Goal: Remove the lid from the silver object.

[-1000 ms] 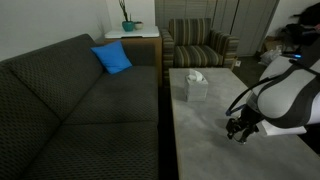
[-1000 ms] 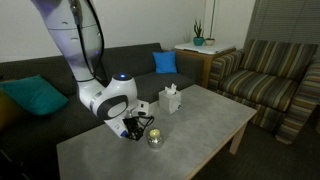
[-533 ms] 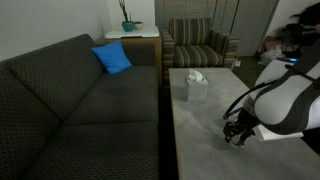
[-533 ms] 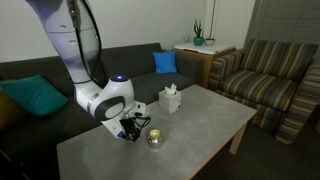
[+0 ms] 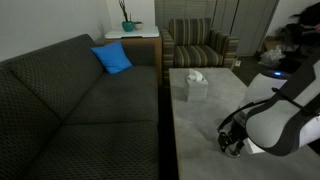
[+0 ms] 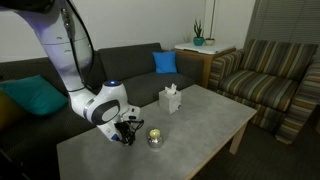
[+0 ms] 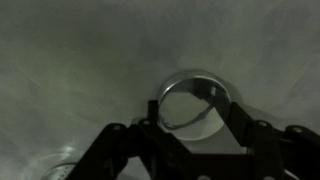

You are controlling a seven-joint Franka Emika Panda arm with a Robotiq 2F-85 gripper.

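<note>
The silver pot (image 6: 154, 138) stands on the grey table (image 6: 190, 120), open at the top, just right of my gripper (image 6: 125, 133). In the wrist view the round shiny lid (image 7: 193, 100) sits between my two fingers (image 7: 193, 112), which press on its rim from both sides. A shiny edge at the bottom left of the wrist view (image 7: 60, 170) looks like the pot. In an exterior view my gripper (image 5: 232, 143) is low over the table, and the arm hides the pot there.
A pale tissue box (image 6: 170, 99) (image 5: 194, 86) stands on the table behind the pot. A dark sofa (image 5: 70, 110) runs along one long side of the table. A striped armchair (image 6: 270, 85) and a side table with a plant (image 6: 198, 42) stand beyond.
My gripper has moved sideways away from the pot, towards the table's near end, staying low over the surface. The pot has stayed in place.
</note>
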